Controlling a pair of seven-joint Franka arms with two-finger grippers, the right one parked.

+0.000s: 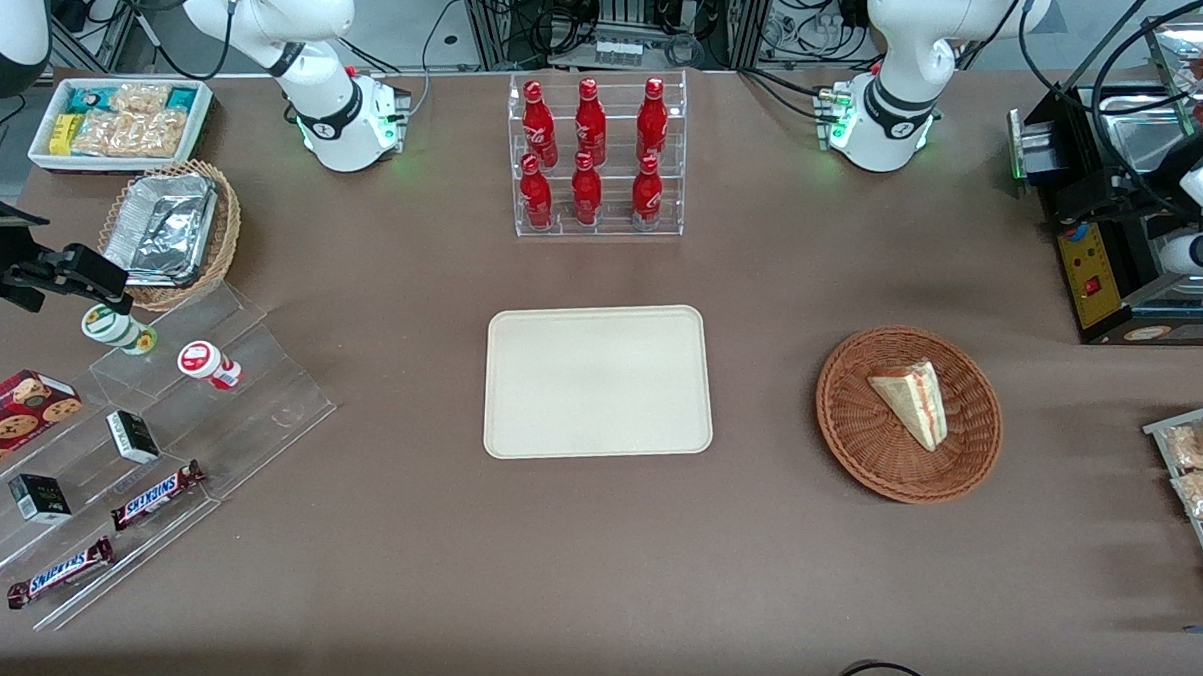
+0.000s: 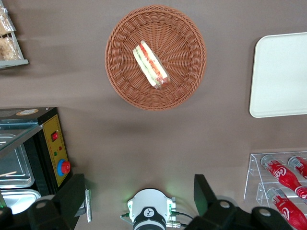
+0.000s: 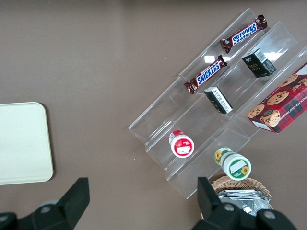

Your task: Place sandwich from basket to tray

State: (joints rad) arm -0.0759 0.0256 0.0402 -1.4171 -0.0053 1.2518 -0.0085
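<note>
In the wicker basket (image 2: 156, 57), your soft wrapped sandwich (image 2: 150, 63) needs gentle hold across its bread faces; pincer (image 2: 139, 203) hovers high above the tabletop, spread open.

A clear acrylic tiered rack (image 1: 610, 228) holds six red cola bottles (image 1: 589, 122) in two rows. Toward the parked arm's end of the brown table (image 1: 403, 571) sit a white bin (image 1: 107, 164) of snack packets and a tan wicker basket (image 1: 227, 227) of silver foil trays (image 1: 160, 225). Nearer the front camera, a clear stepped display (image 1: 269, 406) carries two Snickers bars (image 1: 159, 494), small dark boxes (image 1: 133, 436), a red cookie box (image 1: 14, 413) and two small tubs (image 1: 205, 362) (one red-lidded, one green). A black machine with a yellow panel (image 1: 1089, 275) stands at the working arm's end.
</note>
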